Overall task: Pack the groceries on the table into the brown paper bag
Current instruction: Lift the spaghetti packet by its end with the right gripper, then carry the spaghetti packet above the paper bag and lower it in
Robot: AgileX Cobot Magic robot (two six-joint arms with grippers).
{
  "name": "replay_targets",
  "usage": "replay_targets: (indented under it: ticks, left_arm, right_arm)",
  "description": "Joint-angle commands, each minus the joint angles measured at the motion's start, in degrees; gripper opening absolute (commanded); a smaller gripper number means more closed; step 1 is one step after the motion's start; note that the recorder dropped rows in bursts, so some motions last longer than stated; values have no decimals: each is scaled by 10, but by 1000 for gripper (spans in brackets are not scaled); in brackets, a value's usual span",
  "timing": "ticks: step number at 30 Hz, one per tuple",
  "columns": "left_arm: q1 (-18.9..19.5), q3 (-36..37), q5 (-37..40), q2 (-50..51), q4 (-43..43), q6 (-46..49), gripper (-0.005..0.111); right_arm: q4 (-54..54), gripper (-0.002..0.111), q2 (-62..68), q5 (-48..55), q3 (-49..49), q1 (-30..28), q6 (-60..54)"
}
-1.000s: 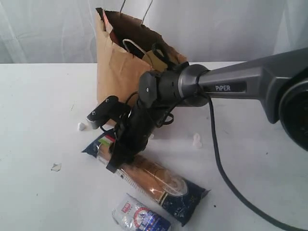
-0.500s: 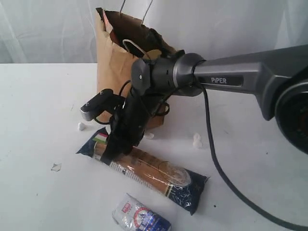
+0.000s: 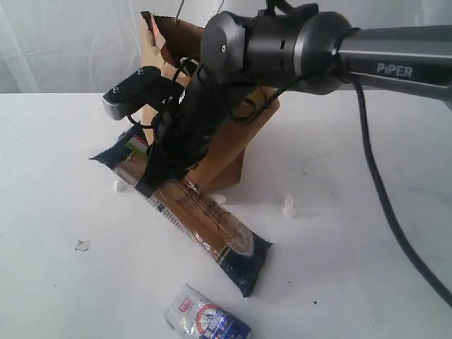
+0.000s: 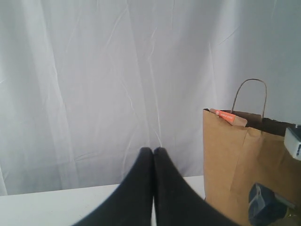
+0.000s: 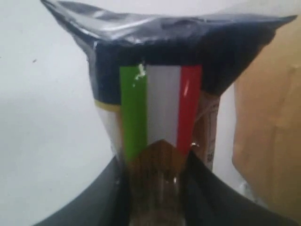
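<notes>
White table (image 3: 56, 282): blue-orange spaghetti pack (image 3: 205, 224) tilted, flag-striped end up.

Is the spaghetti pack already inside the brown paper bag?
No, the spaghetti pack slants outside the brown paper bag, its lower end on the table.

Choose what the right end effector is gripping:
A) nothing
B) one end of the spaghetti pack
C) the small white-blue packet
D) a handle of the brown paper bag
B: the right end effector is closed on the upper end of the spaghetti pack, which hangs tilted in front of the brown paper bag; the small white-blue packet lies apart on the table.
</notes>
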Motion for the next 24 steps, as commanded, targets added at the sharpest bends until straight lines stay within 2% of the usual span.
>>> replay_targets:
  ticks: [1,11,20,24]
  left_arm:
    - [-5,4,-3,-4,9,1,0]
    - [-5,4,-3,-4,9,1,0]
    - [-5,4,-3,-4,9,1,0]
    - [-5,4,-3,-4,9,1,0]
  right_arm:
    - [7,0,-35,-13,-8,1,-2]
    - [22,0,-130,-37,-8,1,3]
    - [25,0,-203,-111,-8,1,42]
    - [33,0,-231,-183,-8,1,64]
